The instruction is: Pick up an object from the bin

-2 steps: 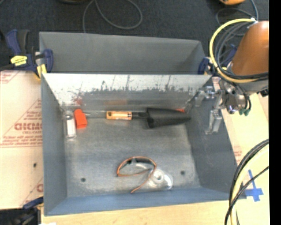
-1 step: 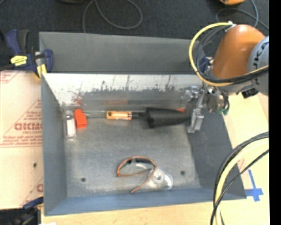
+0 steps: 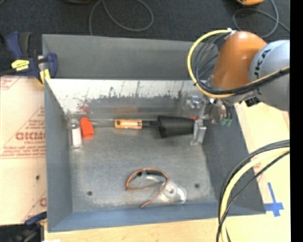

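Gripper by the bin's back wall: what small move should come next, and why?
Probably a short shift left and down over the black end of the wooden-handled tool: the gripper hangs just beside that end, while the glasses at the front and the orange block at the left lie farther off.

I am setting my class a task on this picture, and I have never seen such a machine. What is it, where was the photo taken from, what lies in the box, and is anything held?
This is a robot arm, grey with an orange cover, reaching in from the right over a grey metal bin. One camera looks down from above, slightly from one side. In the bin lie a long tool with a wooden handle and black head by the far wall, a small orange and white thing at the left, and brown-rimmed glasses beside a clear plastic piece near the front. The arm's tip is at the tool's black head. Whether anything is held cannot be told.
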Robot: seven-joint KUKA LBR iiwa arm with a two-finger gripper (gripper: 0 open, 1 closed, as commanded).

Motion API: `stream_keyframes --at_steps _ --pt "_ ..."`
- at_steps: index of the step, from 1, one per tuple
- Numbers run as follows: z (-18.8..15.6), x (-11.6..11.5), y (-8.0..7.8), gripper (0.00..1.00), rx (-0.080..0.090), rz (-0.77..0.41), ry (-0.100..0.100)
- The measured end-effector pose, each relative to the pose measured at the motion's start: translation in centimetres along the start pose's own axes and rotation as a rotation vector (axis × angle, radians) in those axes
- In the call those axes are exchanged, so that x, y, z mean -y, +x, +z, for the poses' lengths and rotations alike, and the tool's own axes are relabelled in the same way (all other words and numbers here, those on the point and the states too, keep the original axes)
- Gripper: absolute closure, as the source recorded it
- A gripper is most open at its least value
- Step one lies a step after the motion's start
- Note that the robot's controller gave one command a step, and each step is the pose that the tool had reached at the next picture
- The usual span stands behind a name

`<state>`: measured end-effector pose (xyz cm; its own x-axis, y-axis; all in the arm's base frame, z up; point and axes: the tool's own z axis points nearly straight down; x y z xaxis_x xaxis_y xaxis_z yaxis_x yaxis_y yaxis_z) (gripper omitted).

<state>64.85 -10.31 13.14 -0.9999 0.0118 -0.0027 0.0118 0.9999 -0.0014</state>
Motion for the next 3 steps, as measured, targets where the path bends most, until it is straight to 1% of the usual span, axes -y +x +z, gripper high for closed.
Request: stream_keyframes --at_steps 1,2,3 --pt "3.7 -1.8 0.7 1.0 0.011 0.109 0.003" --pt "3.7 -1.8 0.7 1.0 0.011 0.108 0.004" --pt "1.9 -2.7 1.3 1.0 0.01 0.113 0.004"
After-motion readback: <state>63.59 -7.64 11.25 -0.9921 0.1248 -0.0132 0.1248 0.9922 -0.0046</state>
